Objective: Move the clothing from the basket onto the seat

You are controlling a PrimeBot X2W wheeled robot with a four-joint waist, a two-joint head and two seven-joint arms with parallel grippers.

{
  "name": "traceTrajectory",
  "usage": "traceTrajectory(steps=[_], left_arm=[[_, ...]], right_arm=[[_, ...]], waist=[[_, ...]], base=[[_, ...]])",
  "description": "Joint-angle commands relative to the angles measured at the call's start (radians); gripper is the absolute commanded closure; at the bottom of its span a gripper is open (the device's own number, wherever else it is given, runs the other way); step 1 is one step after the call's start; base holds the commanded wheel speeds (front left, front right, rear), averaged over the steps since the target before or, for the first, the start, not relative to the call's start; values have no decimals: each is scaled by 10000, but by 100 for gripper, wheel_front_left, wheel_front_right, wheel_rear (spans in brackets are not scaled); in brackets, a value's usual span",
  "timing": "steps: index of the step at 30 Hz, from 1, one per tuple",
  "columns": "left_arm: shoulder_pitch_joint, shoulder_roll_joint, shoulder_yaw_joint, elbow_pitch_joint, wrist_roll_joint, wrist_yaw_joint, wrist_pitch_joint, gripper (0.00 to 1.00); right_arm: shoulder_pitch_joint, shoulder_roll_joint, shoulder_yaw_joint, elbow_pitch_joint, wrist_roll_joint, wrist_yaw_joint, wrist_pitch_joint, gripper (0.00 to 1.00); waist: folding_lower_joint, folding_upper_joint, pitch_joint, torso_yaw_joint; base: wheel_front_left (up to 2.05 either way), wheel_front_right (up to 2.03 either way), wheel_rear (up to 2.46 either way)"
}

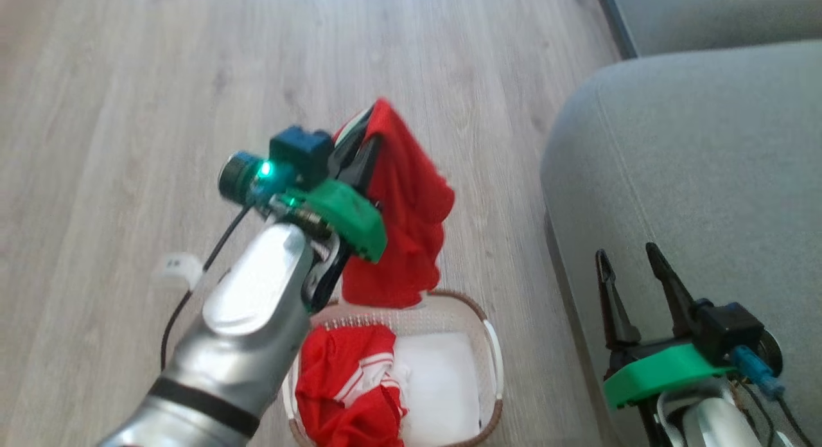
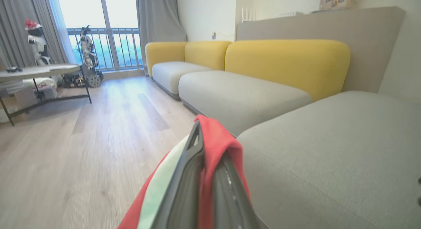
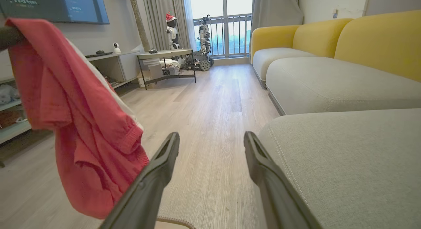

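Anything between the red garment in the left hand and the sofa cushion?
Nothing visible. The thin red fabric garment hangs from the shut left hand above the cream plastic basket; only bare wood floor separates it from the grey-green seat cushion.

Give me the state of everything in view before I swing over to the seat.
Left pincer: shut on held garment, above basket.
Right pincer: open, empty.
Held garment: hanging from left pincer.
Striped garment: crumpled in basket.
Basket: upright on floor, one garment inside.
Seat: no clothing on the part in view.
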Motion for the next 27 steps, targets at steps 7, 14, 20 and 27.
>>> traceTrajectory(steps=[7, 14, 20, 27], left_arm=[[-1669, 105, -528, -867, -924, 58, 315, 100], [-2325, 105, -1382, -1197, -1713, 361, 360, 100], [-2667, 105, -2034, -1417, -2199, 599, 340, 100], [-2967, 105, -2814, -1809, -2791, 884, 214, 100]], right_arm=[[-533, -108, 818, -171, -231, -2, -65, 0], [-1306, -108, 1843, 330, -348, -2, -65, 0], [-1852, -108, 2350, 1257, -588, -2, -65, 0], [-2645, -108, 2827, 2451, -798, -2, -65, 0]], waist=[[1, -1, -700, 196], [1, -1, -928, 184], [1, -1, -1038, 236], [1, -1, -1156, 441]], base=[[0, 0, 0], [0, 0, 0], [0, 0, 0], [0, 0, 0]])
